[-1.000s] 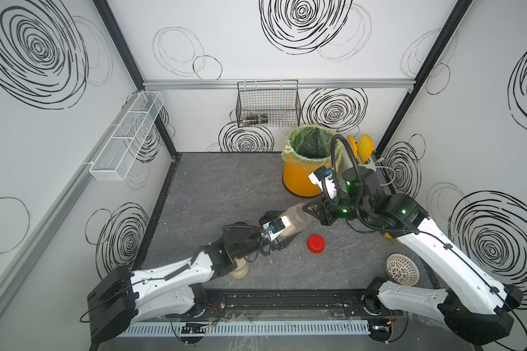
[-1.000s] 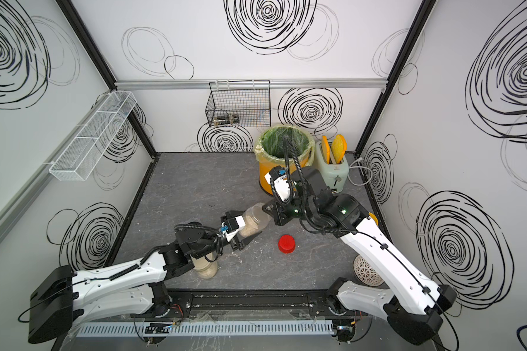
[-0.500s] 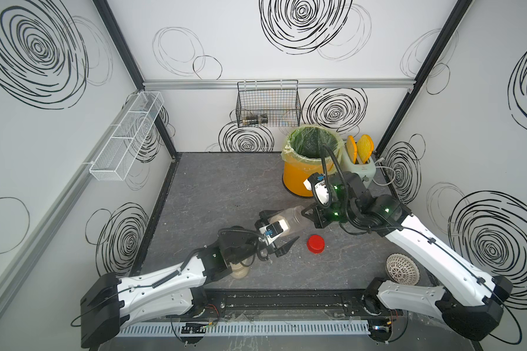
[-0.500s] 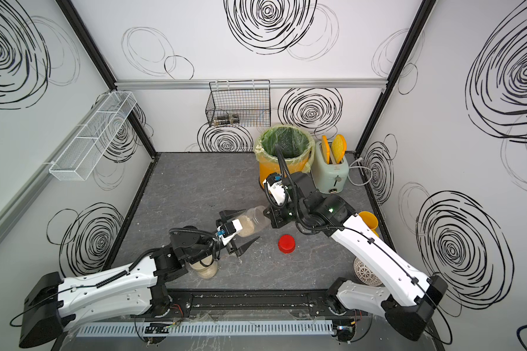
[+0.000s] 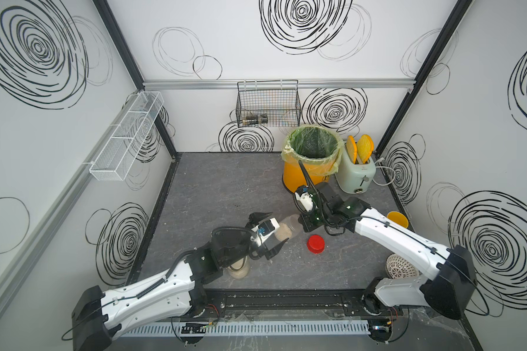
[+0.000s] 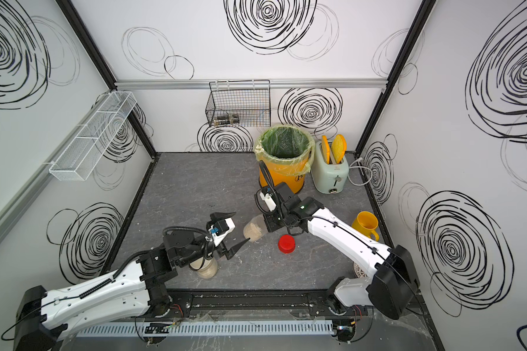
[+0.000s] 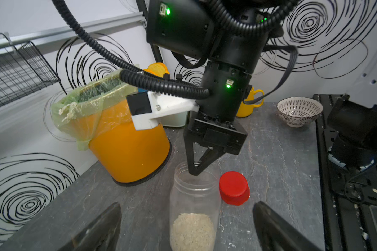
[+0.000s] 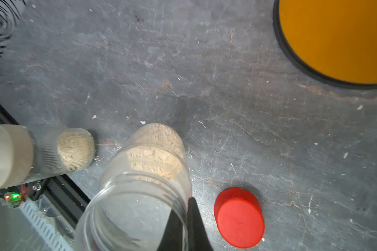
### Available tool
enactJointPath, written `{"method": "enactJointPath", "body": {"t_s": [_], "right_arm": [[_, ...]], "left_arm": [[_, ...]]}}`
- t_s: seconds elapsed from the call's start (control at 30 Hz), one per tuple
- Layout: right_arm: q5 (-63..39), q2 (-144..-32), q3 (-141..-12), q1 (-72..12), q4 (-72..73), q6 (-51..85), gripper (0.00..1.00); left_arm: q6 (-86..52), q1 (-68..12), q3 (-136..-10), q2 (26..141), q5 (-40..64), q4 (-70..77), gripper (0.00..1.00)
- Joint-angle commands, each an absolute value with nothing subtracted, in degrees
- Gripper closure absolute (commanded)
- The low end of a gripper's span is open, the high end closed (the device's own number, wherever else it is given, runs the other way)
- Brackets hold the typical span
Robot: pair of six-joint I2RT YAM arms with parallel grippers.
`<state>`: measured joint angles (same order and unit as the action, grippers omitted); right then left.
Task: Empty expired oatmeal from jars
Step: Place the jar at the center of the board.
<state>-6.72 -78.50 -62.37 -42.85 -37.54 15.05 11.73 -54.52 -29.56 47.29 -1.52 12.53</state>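
- Between my two grippers, near mid-table, is the slim jar (image 7: pixel 194 195): clear smooth plastic, cylindrical, with a ridged neck and an open mouth.
- Oatmeal (image 7: pixel 192 230): pale beige, fine and crumbly, heaped at the closed end of the slim jar.
- My right gripper (image 7: pixel 196 169): black tapered fingers clenched on the slim jar's rim, one finger inside the mouth and one outside. I cannot tell whether the jar's base rests on the table.
- My left gripper (image 6: pixel 242 225): released. Its black wedge-shaped fingers are spread wide, one on each side of the slim jar's lower part, apart from its wall.
- Red cap (image 7: pixel 234 191): matte red plastic, round. It is off the jar and lies flat on the table just beside it.
- Wider jar (image 8: pixel 48 152): clear wall, closed by a flat beige lid (image 8: pixel 0 156), with more oatmeal at the bottom. It stands near the front edge, partly under my left arm.
- Table (image 8: pixel 226 87): dark grey and stone-like, with pale veins and scattered pale crumbs.
- Bin (image 5: pixel 309 174): glossy orange-yellow, round and tapered, with a black base ring. A thin crinkled green liner (image 7: pixel 83 108) is folded over its rim. A black mark on its wall is too small to read.
- Toaster (image 6: pixel 330 174): pale green and rounded, holding two yellow slices. Its front emblem is illegible.
- Mug (image 6: pixel 365 225): yellow.
- Bowl (image 7: pixel 299 110): white with a dark pattern.
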Motion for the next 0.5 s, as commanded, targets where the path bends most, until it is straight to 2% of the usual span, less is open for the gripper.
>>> {"method": "enactJointPath", "body": {"t_s": [0.0,0.13,0.37,0.47], "right_arm": [[-6.63,-81.78,-63.41,-42.63,-35.8,14.8,0.95],[-4.79,-85.92,-64.54,-42.98,-37.58,14.85,0.94],[-5.25,-86.55,-65.23,-43.92,-36.28,15.46,0.86],[-3.66,-86.91,-67.06,-44.83,-37.65,15.64,0.86]], "left_arm": [[6.77,-52.21,-32.46,47.8,-0.28,8.88,0.02],[6.17,-50.04,-31.68,47.7,-1.76,8.93,0.02],[4.31,-46.75,-30.26,47.67,0.31,10.34,0.03],[3.92,-46.15,-30.41,48.23,0.54,10.88,0.03]]}}
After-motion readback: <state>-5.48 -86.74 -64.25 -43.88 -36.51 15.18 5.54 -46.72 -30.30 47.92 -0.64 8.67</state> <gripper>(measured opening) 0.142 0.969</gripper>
